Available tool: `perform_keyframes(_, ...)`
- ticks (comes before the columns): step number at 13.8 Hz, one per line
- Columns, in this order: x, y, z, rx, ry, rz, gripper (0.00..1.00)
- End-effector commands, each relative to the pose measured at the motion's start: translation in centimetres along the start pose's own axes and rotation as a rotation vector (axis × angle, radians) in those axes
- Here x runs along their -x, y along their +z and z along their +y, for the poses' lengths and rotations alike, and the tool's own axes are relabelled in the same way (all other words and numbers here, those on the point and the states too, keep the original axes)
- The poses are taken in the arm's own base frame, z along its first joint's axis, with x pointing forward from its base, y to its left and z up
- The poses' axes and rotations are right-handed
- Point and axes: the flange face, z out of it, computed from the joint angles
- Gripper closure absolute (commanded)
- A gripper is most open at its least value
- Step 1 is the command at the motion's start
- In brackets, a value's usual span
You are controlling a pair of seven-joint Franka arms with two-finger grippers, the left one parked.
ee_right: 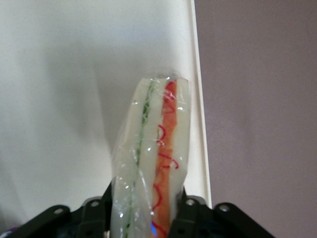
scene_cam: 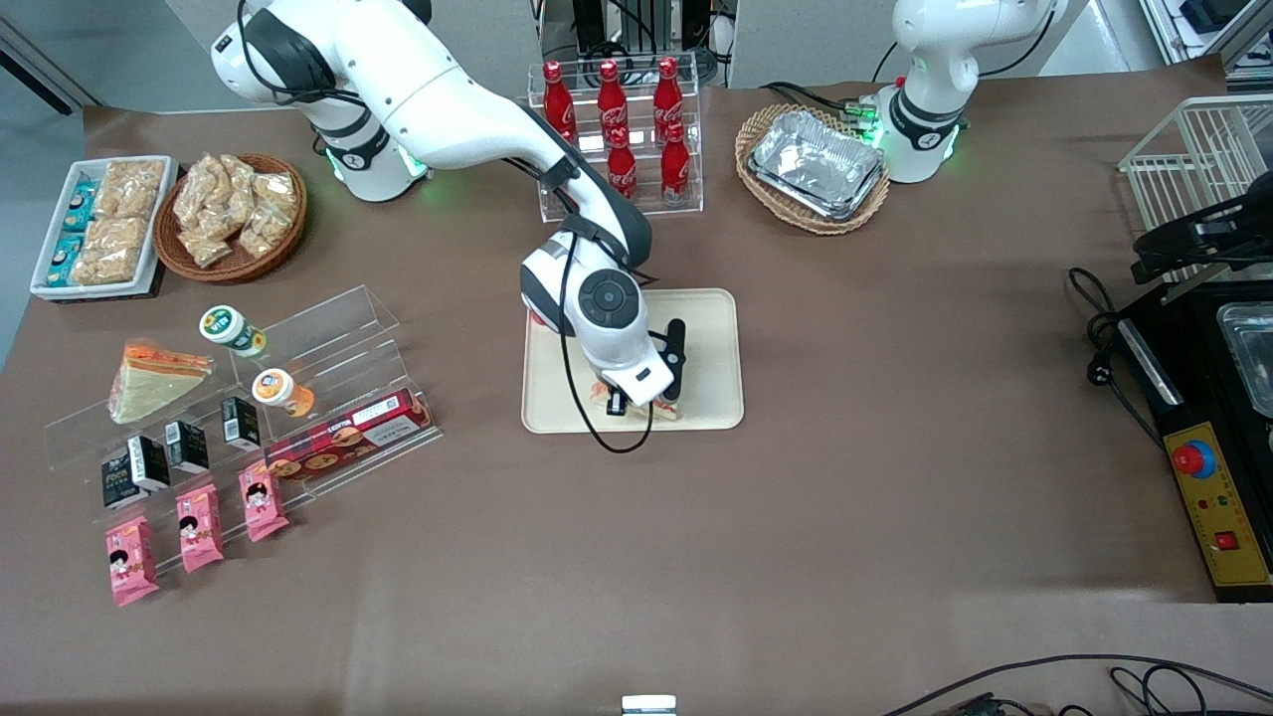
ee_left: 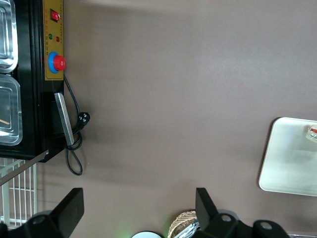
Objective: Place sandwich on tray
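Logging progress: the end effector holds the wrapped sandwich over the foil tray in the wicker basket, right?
Not the foil tray. The end effector is shut on the sandwich over the cream tray, near its edge closest to the front camera. The front view shows it, and the right wrist view confirms the grasp.

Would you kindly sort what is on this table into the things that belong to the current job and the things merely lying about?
Belonging to the job:
- sandwich, clamped in the claw low over the tray
- tray

Lying about:
- tan-bread sandwich on the clear rack
- cola bottles
- foil trays in a basket
- basket of snack bags
- pink packets
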Motion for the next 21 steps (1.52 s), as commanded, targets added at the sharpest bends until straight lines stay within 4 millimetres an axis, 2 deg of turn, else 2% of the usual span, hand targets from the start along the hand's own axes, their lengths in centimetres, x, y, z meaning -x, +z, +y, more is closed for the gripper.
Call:
perform_keyframes(1,0.2,-0.2,0.7,0.012,0.018,0.014,0.0)
perform_keyframes(3,1.0,-1.1,1.7,0.013,0.036,0.021,0.0)
perform_keyframes(5,2.3,-2.9,2.9,0.008,0.062,0.027,0.0)
perform_keyframes(7,4.1,-6.3,4.1,-0.017,0.103,0.041,0.0)
perform_keyframes(9,7.1,-10.0,6.0,-0.062,0.178,0.076,0.0)
perform_keyframes(14,18.4,-19.9,10.2,-0.146,0.356,0.095,0.0)
perform_keyframes(15,20.8,-21.3,10.9,-0.151,0.393,0.096,0.0)
perform_keyframes(18,28.8,-24.7,13.2,-0.158,0.515,0.105,0.0)
perform_keyframes(19,31.2,-25.3,13.5,-0.18,0.546,0.094,0.0)
perform_keyframes(21,34.8,-27.0,13.2,-0.213,0.589,0.078,0.0)
